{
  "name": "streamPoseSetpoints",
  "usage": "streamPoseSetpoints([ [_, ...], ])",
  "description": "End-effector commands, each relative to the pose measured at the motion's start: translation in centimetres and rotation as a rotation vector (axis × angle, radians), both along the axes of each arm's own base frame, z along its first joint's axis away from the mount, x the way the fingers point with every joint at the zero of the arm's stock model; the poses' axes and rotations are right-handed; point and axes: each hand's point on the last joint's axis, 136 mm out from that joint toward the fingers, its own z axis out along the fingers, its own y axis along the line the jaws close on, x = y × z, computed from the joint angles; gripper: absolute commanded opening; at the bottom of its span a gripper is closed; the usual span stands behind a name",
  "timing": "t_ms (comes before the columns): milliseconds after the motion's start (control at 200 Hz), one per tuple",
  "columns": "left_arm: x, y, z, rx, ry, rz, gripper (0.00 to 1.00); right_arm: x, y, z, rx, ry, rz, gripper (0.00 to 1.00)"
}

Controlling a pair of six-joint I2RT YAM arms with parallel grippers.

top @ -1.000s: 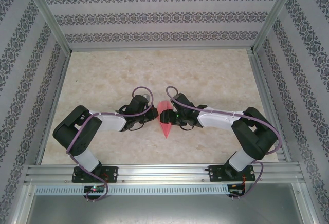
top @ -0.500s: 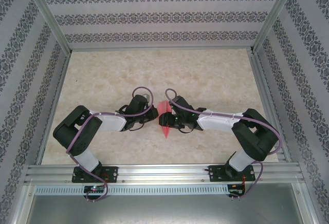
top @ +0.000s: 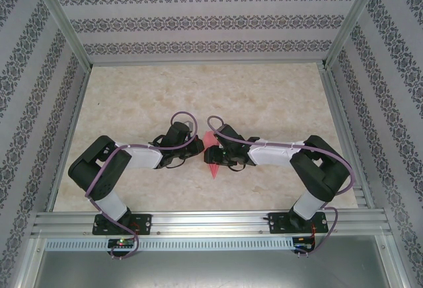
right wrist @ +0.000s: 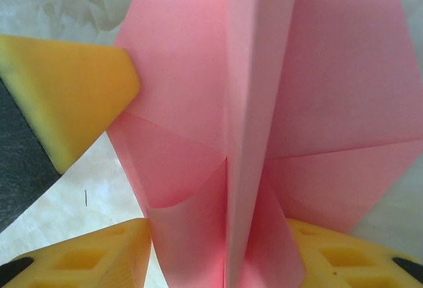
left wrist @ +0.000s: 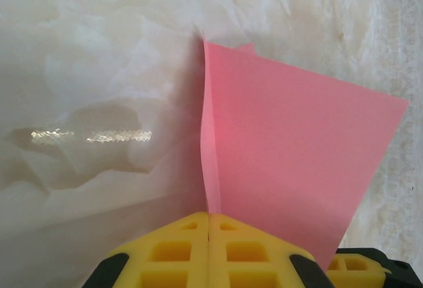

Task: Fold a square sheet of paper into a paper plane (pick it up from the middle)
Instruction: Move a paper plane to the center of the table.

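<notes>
The left gripper point(left wrist: 209, 225) is shut tight on the fold of the pink paper plane point(top: 213, 166). The plane is in the middle of the desk point(top: 264, 96), its tip pointing to the bottom of the frame. On the right, the right gripper point(right wrist: 221, 261) is open, with one yellow finger on each side of the paper.

Slim salmon-pink folded-paper plane point(top: 213, 166) on beige marbled tabletop point(top: 264, 96), near centre front; left gripper point(left wrist: 209, 227) left of it, right gripper point(top: 217, 152) right, seemingly straddling it.
</notes>
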Motion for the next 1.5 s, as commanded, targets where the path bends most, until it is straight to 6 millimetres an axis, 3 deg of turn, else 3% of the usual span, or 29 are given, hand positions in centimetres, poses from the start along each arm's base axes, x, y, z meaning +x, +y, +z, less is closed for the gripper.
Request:
streamPoseSetpoints([
  [0, 0.6, 0.1, 0.4, -0.025, -0.011, 0.011, 0.0, 0.5, 0.2, 0.3, -0.026, -0.036, 0.007, 0.53],
  [125, 0.5, 0.0, 0.5, -0.029, -0.011, 0.005, 0.0, 0.4, 0.2, 0.4, -0.025, -0.041, 0.017, 0.6],
  [584, 0.5, -0.2, 0.6, -0.034, -0.015, -0.009, 0.0, 0.4, 0.0, 0.4, -0.053, -0.048, 0.036, 0.7],
  [829, 0.5, 0.1, 0.3, -0.017, -0.01, 0.002, 0.0, 0.8, -0.7, 0.7, -0.07, -0.065, -0.005, 0.55],
  [1164, 0.4, 0.3, 0.0, -0.007, -0.004, 0.002, 0.0, 1.0, -1.0, 1.6, -0.051, -0.077, -0.037, 0.44],
  [1349, 0.4, 0.2, 0.0, -0.012, -0.003, 0.001, 0.0, 1.1, -1.1, 1.4, -0.07, -0.067, -0.046, 0.28],
  [1494, 0.4, 0.2, 0.0, -0.013, -0.003, 0.002, 0.0, 1.0, -0.8, 0.8, -0.083, -0.047, -0.041, 0.28],
])
